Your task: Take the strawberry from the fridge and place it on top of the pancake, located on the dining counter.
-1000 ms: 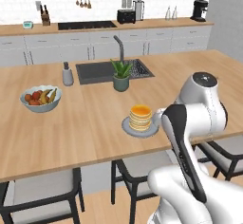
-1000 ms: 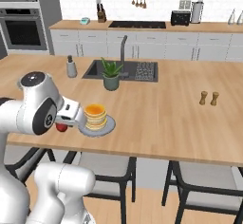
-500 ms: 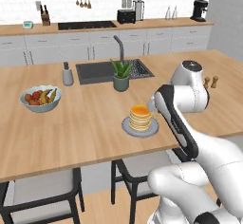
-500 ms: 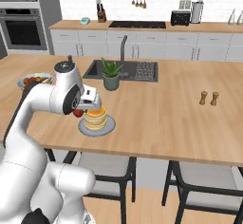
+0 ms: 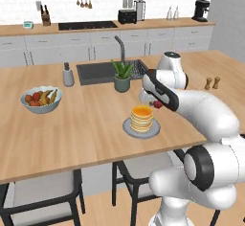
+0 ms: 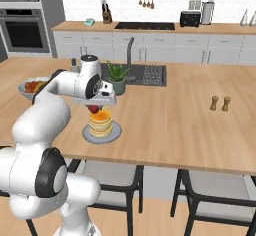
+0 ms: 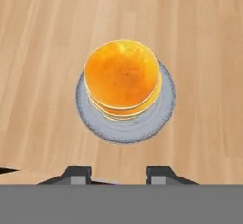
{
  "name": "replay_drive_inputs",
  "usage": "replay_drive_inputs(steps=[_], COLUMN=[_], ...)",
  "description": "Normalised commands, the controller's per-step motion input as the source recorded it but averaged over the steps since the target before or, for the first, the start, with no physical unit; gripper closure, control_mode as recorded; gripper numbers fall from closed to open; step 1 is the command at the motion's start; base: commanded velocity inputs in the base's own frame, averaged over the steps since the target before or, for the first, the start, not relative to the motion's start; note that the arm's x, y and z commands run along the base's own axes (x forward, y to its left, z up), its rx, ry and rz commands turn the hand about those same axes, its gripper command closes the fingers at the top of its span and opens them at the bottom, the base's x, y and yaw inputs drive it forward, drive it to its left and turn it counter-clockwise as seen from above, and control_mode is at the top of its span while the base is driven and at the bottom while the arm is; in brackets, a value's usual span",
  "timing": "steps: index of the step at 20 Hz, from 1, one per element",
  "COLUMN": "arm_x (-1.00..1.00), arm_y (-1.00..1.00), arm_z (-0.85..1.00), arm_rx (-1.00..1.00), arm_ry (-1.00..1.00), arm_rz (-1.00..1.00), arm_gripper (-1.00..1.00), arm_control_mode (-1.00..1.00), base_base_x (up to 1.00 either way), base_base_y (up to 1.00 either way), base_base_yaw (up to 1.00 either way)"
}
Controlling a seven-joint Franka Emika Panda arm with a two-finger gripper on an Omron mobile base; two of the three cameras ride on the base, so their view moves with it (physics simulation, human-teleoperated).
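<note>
The pancake [image 5: 141,117] is a short tan-yellow stack on a round grey plate [image 5: 128,129] near the front edge of the dining counter [image 5: 91,124]. My gripper [image 5: 155,103] hangs high on the near side of the stack, not yet over it, shut on the small dark-red strawberry [image 5: 157,104]. From the right base view the strawberry [image 6: 94,109] sits under the gripper [image 6: 94,106], seemingly just above the pancake [image 6: 101,122] and its plate [image 6: 88,135]. In the hand view the pancake [image 7: 122,78] and plate [image 7: 159,116] lie ahead of the dark fingertips [image 7: 78,173]; the strawberry is hidden there.
A bowl of mixed fruit [image 5: 40,98] stands at the counter's left. Behind the plate are a potted plant [image 5: 122,74], the sink [image 5: 98,72] with its faucet and a soap dispenser [image 5: 68,75]. Two small shakers [image 5: 212,83] stand to the right. Chairs [image 5: 43,191] sit below the front edge.
The arm has swung from the counter's front edge in over the counter. It has carried the strawberry up from beside the plate to high on the near side of the pancake stack, not yet over it.
</note>
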Motion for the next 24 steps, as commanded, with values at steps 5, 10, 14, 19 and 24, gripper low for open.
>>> replay_drive_inputs(steps=[5,10,14,19,24], arm_x=[1.0,0.91,0.11,0.0,0.0], arm_y=[0.22,0.28,-0.1,0.0,0.0], arm_z=[-0.58,-0.59,-0.49,-0.47,-0.13], arm_rx=[-0.09,-0.1,0.0,0.0,0.0], arm_ry=[0.05,0.08,0.01,0.0,-0.02], arm_rz=[0.0,0.0,0.0,0.0,0.0], arm_gripper=[1.0,1.0,1.0,1.0,-1.0], arm_control_mode=[-1.0,-1.0,-1.0,-1.0,-1.0], base_base_x=[0.0,0.0,0.0,0.0,0.0], base_base_y=[0.0,0.0,0.0,0.0,0.0], base_base_yaw=[0.0,0.0,0.0,0.0,0.0])
